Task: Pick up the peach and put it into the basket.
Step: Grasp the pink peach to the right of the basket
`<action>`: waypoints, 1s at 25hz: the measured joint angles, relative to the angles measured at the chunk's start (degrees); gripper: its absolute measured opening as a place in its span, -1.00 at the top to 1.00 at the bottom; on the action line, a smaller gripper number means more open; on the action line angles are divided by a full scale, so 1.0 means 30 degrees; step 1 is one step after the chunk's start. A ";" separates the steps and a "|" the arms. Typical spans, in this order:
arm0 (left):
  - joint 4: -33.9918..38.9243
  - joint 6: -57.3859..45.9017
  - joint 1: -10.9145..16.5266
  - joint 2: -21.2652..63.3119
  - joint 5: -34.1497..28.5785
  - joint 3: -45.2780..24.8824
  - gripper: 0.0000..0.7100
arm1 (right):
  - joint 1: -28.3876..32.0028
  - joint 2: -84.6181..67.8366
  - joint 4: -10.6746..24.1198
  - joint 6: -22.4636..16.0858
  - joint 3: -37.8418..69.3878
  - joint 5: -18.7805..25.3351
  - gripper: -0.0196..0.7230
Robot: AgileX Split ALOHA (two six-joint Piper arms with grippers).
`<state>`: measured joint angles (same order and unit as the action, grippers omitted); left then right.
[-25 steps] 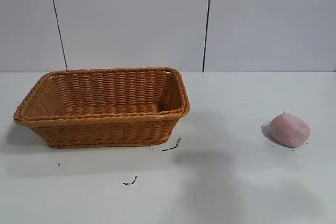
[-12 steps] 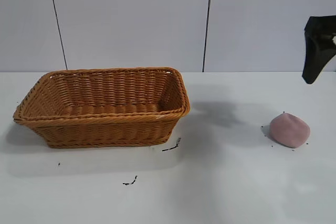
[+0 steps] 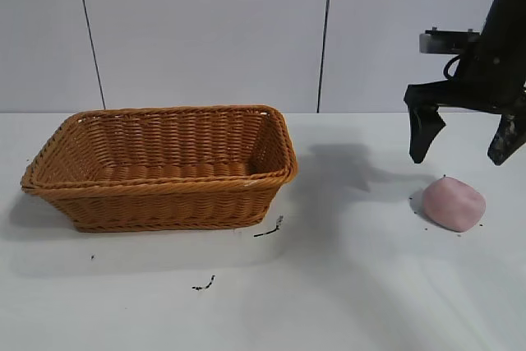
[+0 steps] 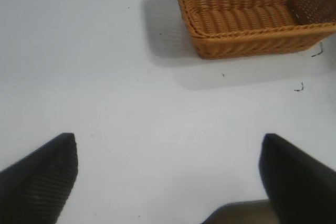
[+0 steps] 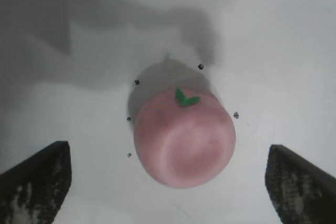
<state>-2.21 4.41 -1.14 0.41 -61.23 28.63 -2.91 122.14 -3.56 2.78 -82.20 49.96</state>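
Peach (image 3: pixel 454 204) lies just below the right gripper (image 3: pixel 463 145), whose spread jaws straddle it for a descent; basket (image 3: pixel 161 167) waits well apart.

Left gripper (image 4: pixel 168 174) idles, spread.

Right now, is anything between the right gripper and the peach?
No. The open right gripper hangs above the peach; the exterior view shows only bare air between them.
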 joint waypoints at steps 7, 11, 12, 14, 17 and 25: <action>0.0000 0.0000 0.0000 0.0000 0.0000 0.0000 -0.95 | 0.0000 0.0640 0.0015 -0.0059 0.0000 -0.0322 -0.91; 0.0000 0.0000 0.0000 0.0000 0.0000 0.0000 -0.95 | 0.0000 0.0640 0.0015 -0.0062 0.0000 -0.0464 -0.91; 0.0000 0.0000 0.0000 0.0000 0.0000 0.0000 -0.95 | 0.0000 0.0640 0.0015 -0.0080 0.0000 -0.0427 -0.89; 0.0000 0.0000 0.0000 0.0000 0.0000 0.0000 -0.95 | 0.0000 0.0640 0.0015 -0.0079 0.0000 -0.0308 -0.54; 0.0000 0.0000 0.0000 0.0000 0.0000 0.0000 -0.95 | 0.0000 0.0640 0.0015 -0.0079 0.0000 -0.0048 0.35; 0.0000 0.0000 0.0000 0.0000 0.0000 0.0000 -0.95 | 0.0000 -0.0845 0.0075 0.0165 -0.0029 0.0495 0.86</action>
<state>-2.21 4.41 -1.14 0.41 -61.23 28.63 -2.91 119.60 -3.33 3.28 -82.29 51.45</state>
